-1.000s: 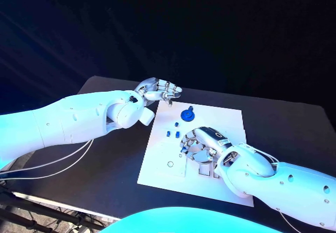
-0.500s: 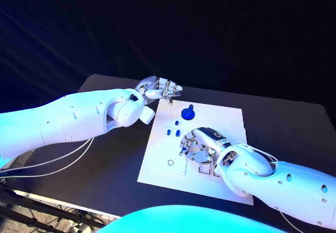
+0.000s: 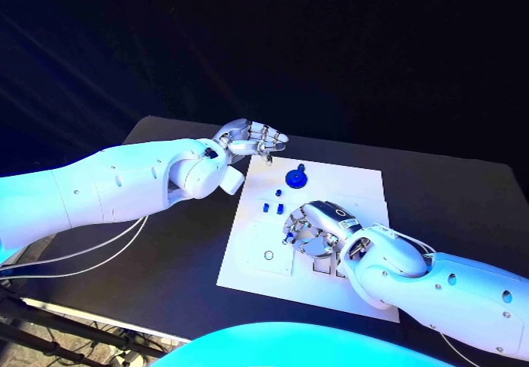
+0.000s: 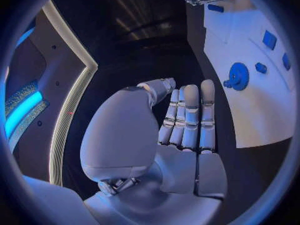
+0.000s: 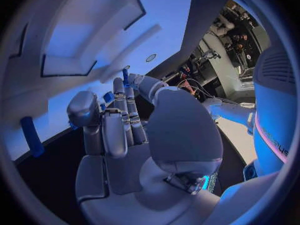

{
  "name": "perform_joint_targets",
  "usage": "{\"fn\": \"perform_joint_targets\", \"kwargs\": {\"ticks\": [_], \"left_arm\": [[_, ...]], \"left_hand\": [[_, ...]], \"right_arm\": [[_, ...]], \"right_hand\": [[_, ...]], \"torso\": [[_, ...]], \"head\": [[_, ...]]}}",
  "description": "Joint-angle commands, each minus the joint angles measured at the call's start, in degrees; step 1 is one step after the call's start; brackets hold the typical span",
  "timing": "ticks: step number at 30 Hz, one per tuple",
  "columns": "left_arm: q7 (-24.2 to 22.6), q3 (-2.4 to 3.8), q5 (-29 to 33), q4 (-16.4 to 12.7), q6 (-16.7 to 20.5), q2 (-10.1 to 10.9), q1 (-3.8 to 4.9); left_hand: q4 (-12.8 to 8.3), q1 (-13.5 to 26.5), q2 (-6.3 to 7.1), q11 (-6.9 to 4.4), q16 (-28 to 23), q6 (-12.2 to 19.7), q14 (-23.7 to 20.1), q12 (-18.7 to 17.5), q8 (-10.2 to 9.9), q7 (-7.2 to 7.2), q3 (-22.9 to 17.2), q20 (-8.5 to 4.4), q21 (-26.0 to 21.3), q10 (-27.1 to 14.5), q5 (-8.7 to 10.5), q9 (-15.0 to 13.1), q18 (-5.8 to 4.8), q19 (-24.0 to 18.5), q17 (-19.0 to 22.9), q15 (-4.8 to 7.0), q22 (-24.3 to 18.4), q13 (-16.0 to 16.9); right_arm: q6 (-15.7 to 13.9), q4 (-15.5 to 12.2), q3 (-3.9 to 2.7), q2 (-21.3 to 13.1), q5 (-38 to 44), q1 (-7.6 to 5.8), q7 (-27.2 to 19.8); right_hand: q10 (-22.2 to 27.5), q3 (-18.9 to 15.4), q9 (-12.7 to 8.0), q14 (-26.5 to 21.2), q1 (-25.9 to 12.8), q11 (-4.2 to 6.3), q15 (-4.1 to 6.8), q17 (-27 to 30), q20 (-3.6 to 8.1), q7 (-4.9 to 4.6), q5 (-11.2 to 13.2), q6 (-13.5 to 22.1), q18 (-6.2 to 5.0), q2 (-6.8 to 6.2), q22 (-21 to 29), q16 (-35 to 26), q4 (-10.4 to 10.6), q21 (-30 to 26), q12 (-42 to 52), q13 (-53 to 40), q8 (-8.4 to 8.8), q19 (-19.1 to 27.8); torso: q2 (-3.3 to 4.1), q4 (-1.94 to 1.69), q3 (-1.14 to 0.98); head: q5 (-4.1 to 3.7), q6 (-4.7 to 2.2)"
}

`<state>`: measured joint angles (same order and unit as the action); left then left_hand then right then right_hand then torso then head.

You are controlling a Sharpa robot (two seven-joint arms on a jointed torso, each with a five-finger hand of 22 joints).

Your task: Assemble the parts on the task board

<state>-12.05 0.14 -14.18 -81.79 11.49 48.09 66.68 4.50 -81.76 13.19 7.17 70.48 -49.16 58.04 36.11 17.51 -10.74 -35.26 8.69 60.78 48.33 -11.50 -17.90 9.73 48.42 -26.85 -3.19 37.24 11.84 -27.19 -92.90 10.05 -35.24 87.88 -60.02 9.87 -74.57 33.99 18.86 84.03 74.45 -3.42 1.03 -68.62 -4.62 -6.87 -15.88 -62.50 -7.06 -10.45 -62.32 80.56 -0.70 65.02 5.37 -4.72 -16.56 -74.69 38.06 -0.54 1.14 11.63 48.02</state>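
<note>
Left hand (image 3: pixel 251 140) — mine, parked over the table just off the far left corner of the task board (image 3: pixel 353 290). Fingers curled in toward the palm in the head view; in the left wrist view they lie straight and pressed side by side, with nothing between them. Holding nothing, as far as I can see.

Task board — one white plate, middle of the black table (image 3: pixel 154 252). On it, counted from the head view: one round blue gear-like part (image 3: pixel 296 179) near the far edge; one very small blue piece (image 3: pixel 301 167) just this side of it; two small blue pegs (image 3: pixel 272 209) side by side, nearer me and left of centre. One small ring-shaped hole (image 3: pixel 268 255) on the near left, and square recesses partly hidden under my right hand.

Right hand (image 3: pixel 316 230) — mine, palm down above the board's middle, fingers bunched and curled. The right wrist view shows a sliver of blue at the fingertips; whether I am pinching a part or only touching one, I cannot tell.

Step in hand, by my judgement: seating or picking a small part at mid-board with the right hand. The next move calls for a fine, steady press into a recess, with the left hand kept clear of the pegs.
</note>
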Motion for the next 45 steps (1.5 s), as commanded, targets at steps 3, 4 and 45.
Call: {"fn": "perform_joint_targets", "kwargs": {"ticks": [3, 4, 45], "left_arm": [[-0.6, 0.04, -0.1, -0.1, -1.0, 0.0, 0.04], [-0.6, 0.04, -0.1, -0.1, -1.0, 0.0, 0.04], [-0.3, 0.05, -0.4, -0.2, -1.1, 0.2, 0.04]], "left_hand": [[0.1, 0.4, -0.23, 0.07, -0.3, 0.2, -0.4, 0.3, 0.3, 0.07, 0.3, 0.01, -0.2, -0.4, 0.11, -0.1, 0.84, -0.2, 0.1, 0.05, -0.1, -0.1], [0.1, 0.4, -0.23, 0.07, -0.3, 0.2, -0.4, 0.3, 0.3, 0.07, 0.3, 0.01, -0.2, -0.4, 0.11, -0.1, 0.84, -0.2, 0.1, 0.05, -0.1, -0.1], [0.0, 0.3, -0.26, 0.05, -0.2, 0.2, -0.4, 0.4, 0.4, 0.1, 0.3, 0.02, -0.3, -0.5, 0.09, -0.1, 0.87, -0.2, 0.1, 0.07, -0.2, -0.1]], "right_arm": [[1.2, 0.2, 0.08, 0.4, 1.5, 0.46, 0.7], [1.3, 0.3, 0.09, 0.4, 1.6, 0.51, 0.8], [5.8, -0.6, 0.7, 1.5, 10.6, 0.8, 4.9]], "right_hand": [[0.0, 0.2, 0.1, 2.5, 0.1, 0.31, 0.23, 0.0, -0.1, -0.11, 0.0, 0.1, 0.49, 0.21, 0.1, 0.4, 0.0, -0.3, 0.0, -0.1, -0.21, 0.5], [0.0, 0.2, 0.2, 2.5, 0.1, 0.31, 0.22, 0.0, -0.11, -0.11, 0.0, 0.1, 0.48, 0.2, 0.1, 0.4, 0.0, -0.3, -0.1, -0.1, -0.22, 0.5], [4.1, 0.5, 0.4, 1.6, -0.9, -1.32, -1.07, 2.2, -1.07, -1.77, 2.7, 4.8, -0.56, -2.27, 4.7, -0.4, 0.3, -5.7, -1.6, 0.2, 1.57, 3.7]], "torso": [[0.05, -0.01, -0.03], [0.06, -0.01, -0.04], [-0.02, 0.03, 0.02]], "head": [[0.05, 0.12], [0.04, 0.15], [-0.22, 0.25]]}}
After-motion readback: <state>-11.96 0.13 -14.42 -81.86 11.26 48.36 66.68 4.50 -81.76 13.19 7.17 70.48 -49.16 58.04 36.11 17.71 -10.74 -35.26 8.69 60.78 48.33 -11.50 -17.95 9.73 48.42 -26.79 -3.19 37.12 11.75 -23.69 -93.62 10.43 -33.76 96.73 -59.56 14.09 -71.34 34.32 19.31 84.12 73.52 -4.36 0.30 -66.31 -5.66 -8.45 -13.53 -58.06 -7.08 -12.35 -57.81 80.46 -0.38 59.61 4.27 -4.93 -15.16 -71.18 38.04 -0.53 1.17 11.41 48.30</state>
